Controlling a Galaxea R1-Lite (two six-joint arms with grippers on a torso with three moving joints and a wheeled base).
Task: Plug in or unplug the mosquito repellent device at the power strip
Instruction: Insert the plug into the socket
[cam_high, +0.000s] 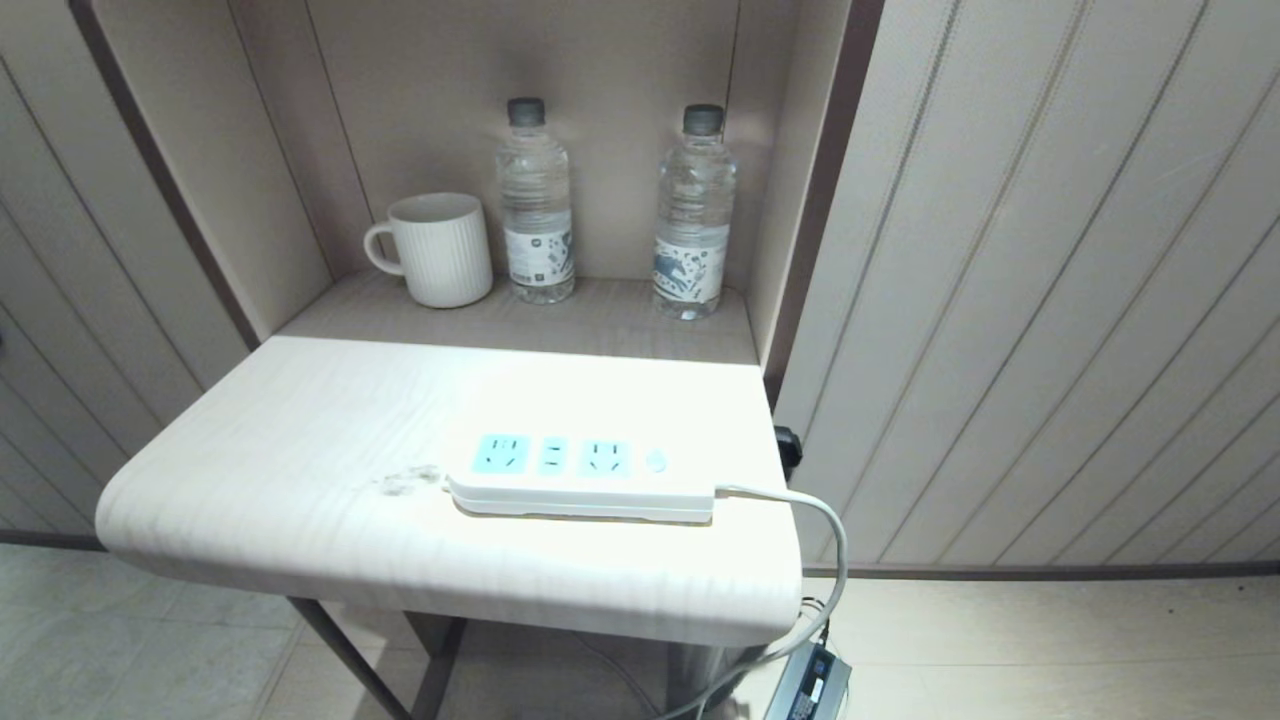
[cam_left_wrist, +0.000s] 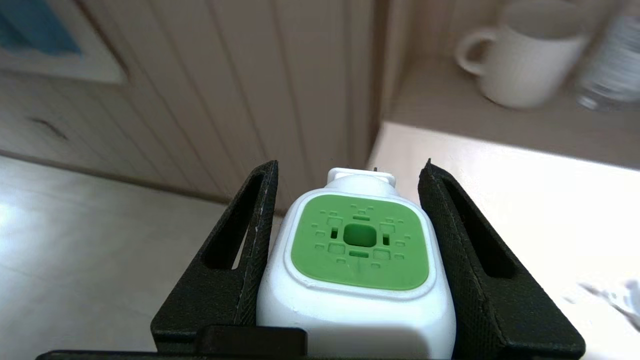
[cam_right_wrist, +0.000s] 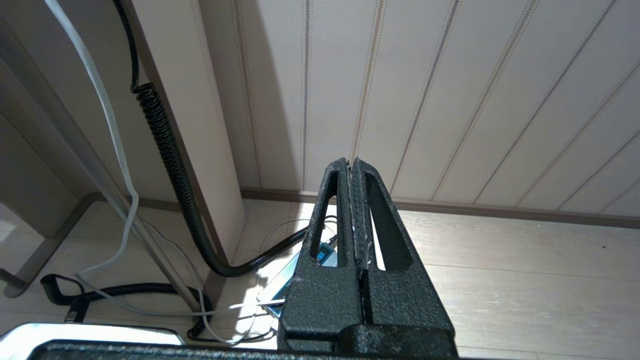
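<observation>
The left end effector (cam_left_wrist: 350, 260) has the device (cam_left_wrist: 357, 270) clamped between its two fingers, about half open around the white head — so the pick-up is done, or the device is already out of its socket; which of the two cannot be told. In the wrist view it sits off the counter's left edge, over the floor, and it does not appear in the head view.

On the counter (cam_high: 300, 450) the strip (cam_high: 580, 475) lies near the front right corner, all its blue sockets bare. If the aim is plugging in, the approach and insertion are left.

The right end effector (cam_right_wrist: 352, 220) is pressed shut on nothing, low beside the counter over the floor cables.

The device's bottle and prongs are hidden. A faint smudge just left of the strip is hard to read. At the back stand a mug (cam_high: 440, 250) and two bottles (cam_high: 537, 210).
</observation>
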